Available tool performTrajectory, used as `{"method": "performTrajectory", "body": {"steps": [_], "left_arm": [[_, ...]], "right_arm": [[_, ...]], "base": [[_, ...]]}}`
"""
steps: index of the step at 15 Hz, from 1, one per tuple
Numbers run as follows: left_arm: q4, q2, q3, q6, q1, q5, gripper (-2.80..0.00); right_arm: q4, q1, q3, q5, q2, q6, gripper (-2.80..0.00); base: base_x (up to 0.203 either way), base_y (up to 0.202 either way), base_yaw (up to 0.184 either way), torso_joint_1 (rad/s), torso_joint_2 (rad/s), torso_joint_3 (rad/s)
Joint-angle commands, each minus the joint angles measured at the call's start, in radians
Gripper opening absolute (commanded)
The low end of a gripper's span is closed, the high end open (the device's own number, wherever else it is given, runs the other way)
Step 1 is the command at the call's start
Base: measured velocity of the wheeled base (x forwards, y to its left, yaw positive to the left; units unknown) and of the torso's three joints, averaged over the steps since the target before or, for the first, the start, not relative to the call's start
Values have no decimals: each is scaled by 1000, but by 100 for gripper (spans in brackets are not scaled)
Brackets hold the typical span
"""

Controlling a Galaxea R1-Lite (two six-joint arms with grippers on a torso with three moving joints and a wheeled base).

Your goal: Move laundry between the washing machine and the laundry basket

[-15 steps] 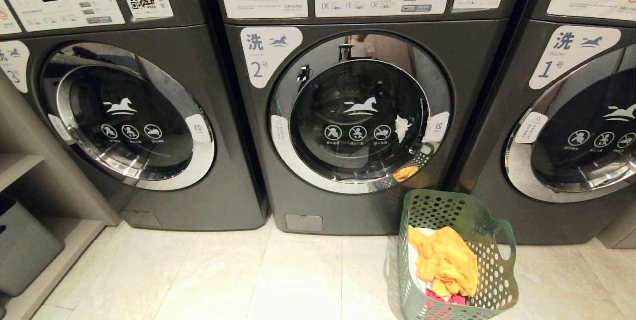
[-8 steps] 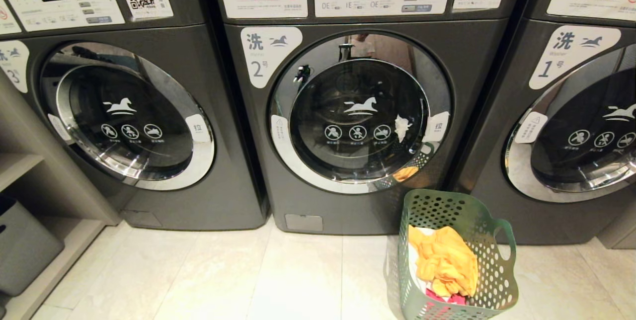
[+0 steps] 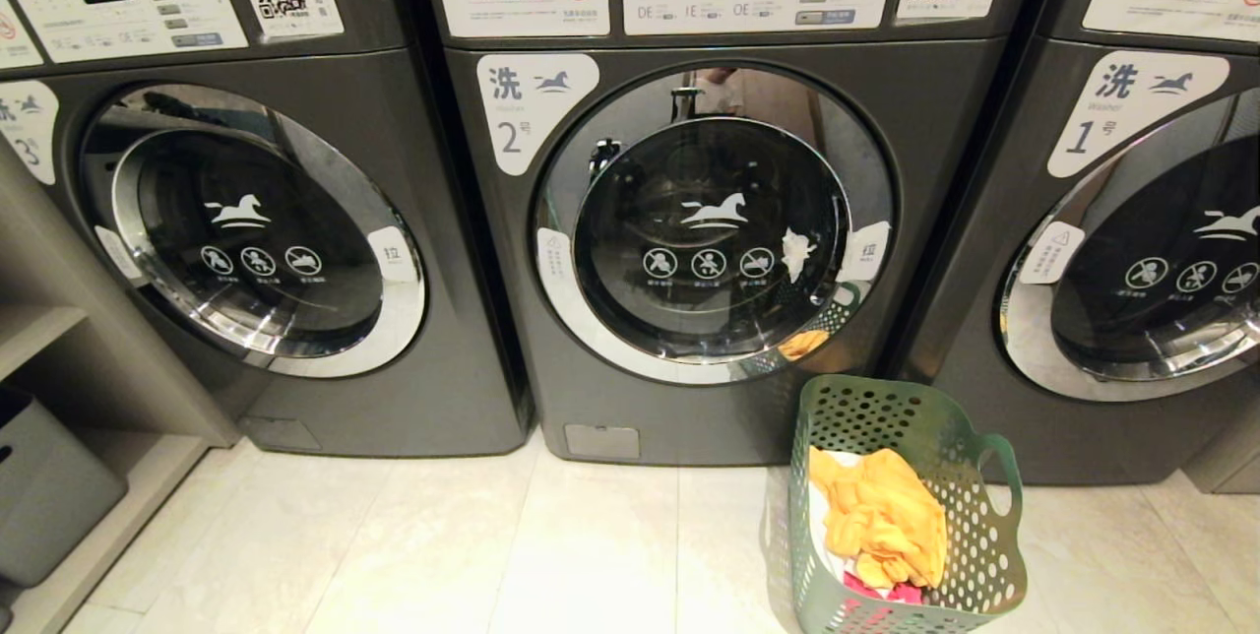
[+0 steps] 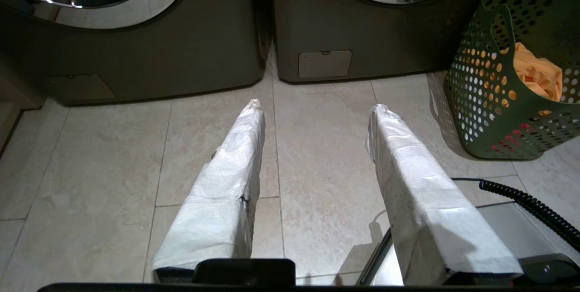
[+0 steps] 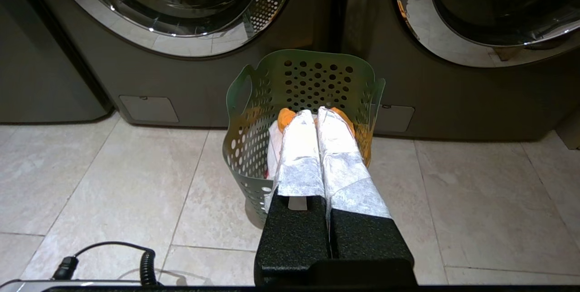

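Pale floor tiles (image 3: pixel 413 555) are stretching out before three dark grey front-loaders, and we are facing the washing machine (image 3: pixel 709 221) labelled 2, its round glass door closed and its green display reading PUSH. We are seeing the laundry basket (image 3: pixel 970 555) standing on the floor just in front of that machine's lower right corner, beside the machine labelled 1 (image 3: pixel 1132 240). The laundry (image 3: pixel 886 521) is lying inside the basket, an orange-yellow piece on top with white and red-pink showing under it. Our left hand (image 4: pixel 315 110) is hanging low over bare tiles, its paper-wrapped fingers (image 4: pixel 235 156) standing apart with nothing between them. Our right hand (image 5: pixel 316 115) is pointing at the basket, its fingers pressed together and empty.
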Motion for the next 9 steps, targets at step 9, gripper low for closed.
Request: {"method": "performTrajectory", "body": {"steps": [9], "left_arm": [[-42,-159,26,21,7,8,-280]], "right_arm": [[0,0,0,0,1,0,-280]], "base": [[0,0,0,0,0,0]]}}
